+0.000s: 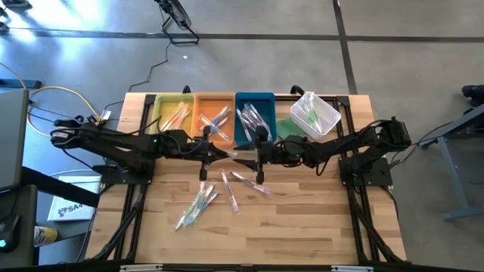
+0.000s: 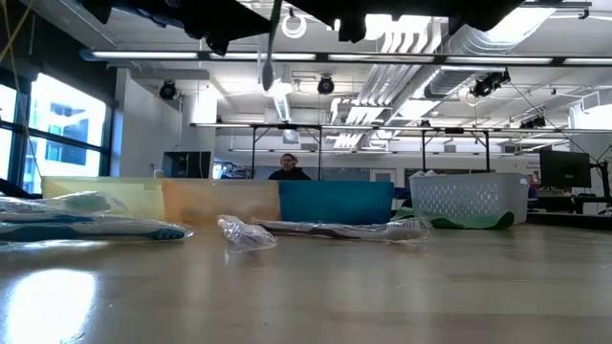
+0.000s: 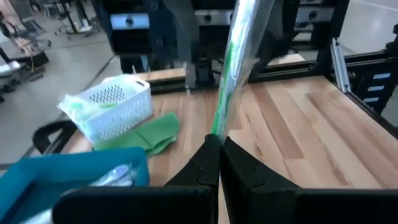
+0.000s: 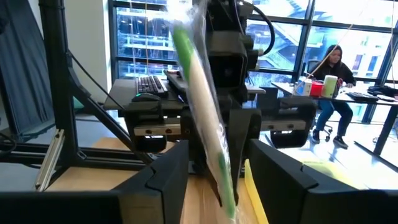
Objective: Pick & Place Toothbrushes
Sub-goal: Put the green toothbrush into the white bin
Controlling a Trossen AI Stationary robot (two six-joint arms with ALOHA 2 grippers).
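Green-handled toothbrush (image 3: 231,68) is pinched by the left gripper (image 3: 219,144), right gripper (image 4: 214,165) spread around it; loose toothbrushes (image 1: 203,198) remain at six o'clock.

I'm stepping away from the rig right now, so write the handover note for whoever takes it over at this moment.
Left gripper: shut on a green toothbrush in its clear wrapper, held up over the table's middle.
Right gripper: open, fingers either side of the same brush, not clamping it.
Done: brushes already lie in the yellow tray, orange tray, blue tray and white basket.
Left: the held brush, plus several loose toothbrushes on the table in front of the trays.
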